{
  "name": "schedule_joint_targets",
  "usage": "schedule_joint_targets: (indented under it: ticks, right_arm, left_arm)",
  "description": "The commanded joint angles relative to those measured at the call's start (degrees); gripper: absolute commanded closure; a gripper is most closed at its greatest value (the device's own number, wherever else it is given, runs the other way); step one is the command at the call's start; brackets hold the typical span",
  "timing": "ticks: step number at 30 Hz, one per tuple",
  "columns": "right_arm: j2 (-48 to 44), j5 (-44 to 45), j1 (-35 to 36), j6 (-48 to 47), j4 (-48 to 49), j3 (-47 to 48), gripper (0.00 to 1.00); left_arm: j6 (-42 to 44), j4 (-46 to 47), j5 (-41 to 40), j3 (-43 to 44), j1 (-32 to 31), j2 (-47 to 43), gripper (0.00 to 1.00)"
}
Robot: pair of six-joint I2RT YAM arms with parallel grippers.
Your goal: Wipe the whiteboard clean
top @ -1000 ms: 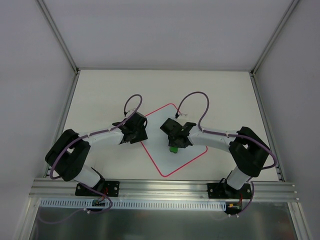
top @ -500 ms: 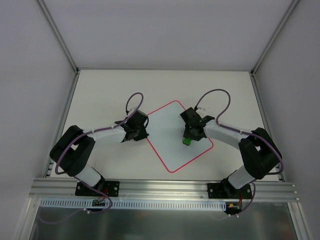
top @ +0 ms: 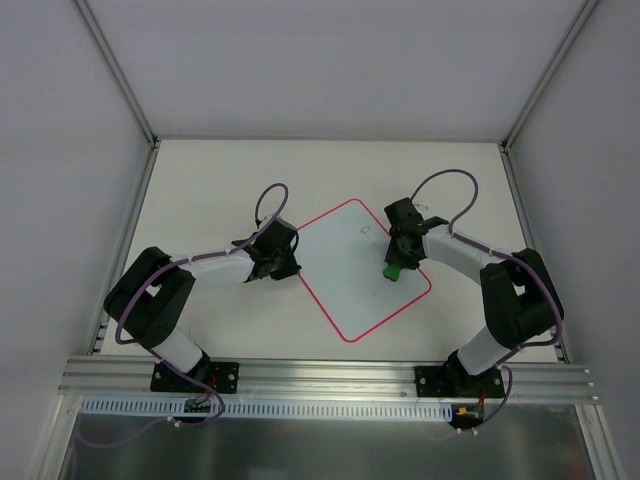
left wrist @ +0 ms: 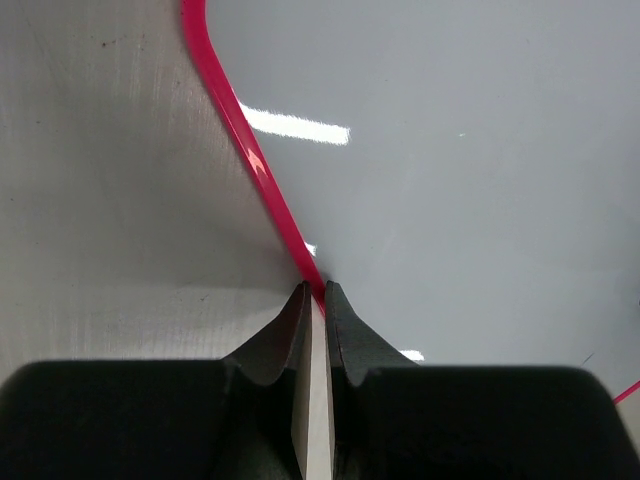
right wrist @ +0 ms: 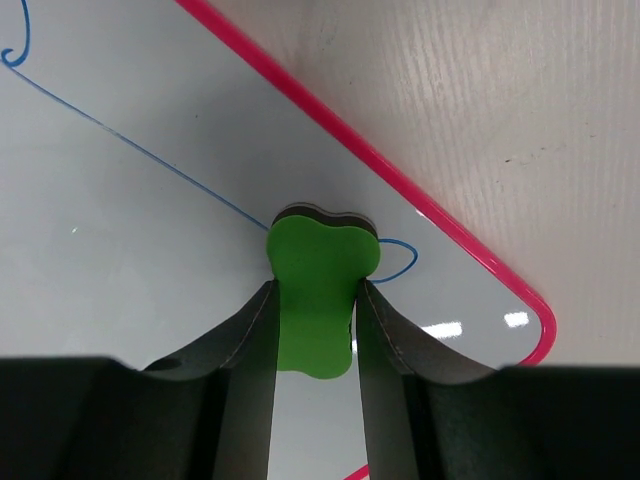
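The whiteboard (top: 350,285), white with a thin red border, lies cornerwise on the table. My left gripper (top: 288,266) is at its left edge, and the left wrist view shows it (left wrist: 315,290) shut on the red rim of the whiteboard (left wrist: 450,200). My right gripper (top: 396,262) is shut on the green eraser (top: 394,270) and presses it on the board near the right edge. In the right wrist view the eraser (right wrist: 322,260) sits between my fingers (right wrist: 250,340) on the whiteboard (right wrist: 120,260). A thin blue line (right wrist: 150,150) runs into it and a blue loop (right wrist: 400,262) shows beside it.
The pale table (top: 200,190) surrounds the board, with white walls at the back and sides. An aluminium rail (top: 330,372) runs along the near edge by the arm bases. A small blue mark (top: 366,228) sits near the board's far corner.
My right gripper has swept the eraser from the board's middle towards its right edge. The board has slid a little to the right, and my left gripper has followed its edge.
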Motion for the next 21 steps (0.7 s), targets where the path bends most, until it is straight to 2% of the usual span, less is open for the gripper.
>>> schedule_joint_targets:
  ticks: [1,8,13,17,21]
  right_arm:
    - [1.9,-1.0,1.5,-3.1,-4.6,-0.7,1.00]
    - [0.7,-3.8,16.0,3.5,-4.8,-5.0,1.00]
    - [0.8,-6.6,23.0,7.9,-4.2,-5.0,1.00]
    - [-1.8,-4.0,22.1,9.5,-4.1,-7.1,1.00]
    - [-4.7,-3.2,15.4,7.8,-4.1,-9.3,1.00]
  left_arm:
    - [1.8,-8.9,0.3,-2.3,0.3,4.0,1.00]
    - [1.8,-9.1,0.4,-1.9,0.4,4.3,1.00]
    - [1.7,-9.1,0.5,-2.0,0.3,4.0,1.00]
    - [1.7,-9.1,0.5,-2.3,0.4,3.6,1.00]
    - [1.8,-9.3,1.0,-2.8,0.6,3.2,1.00]
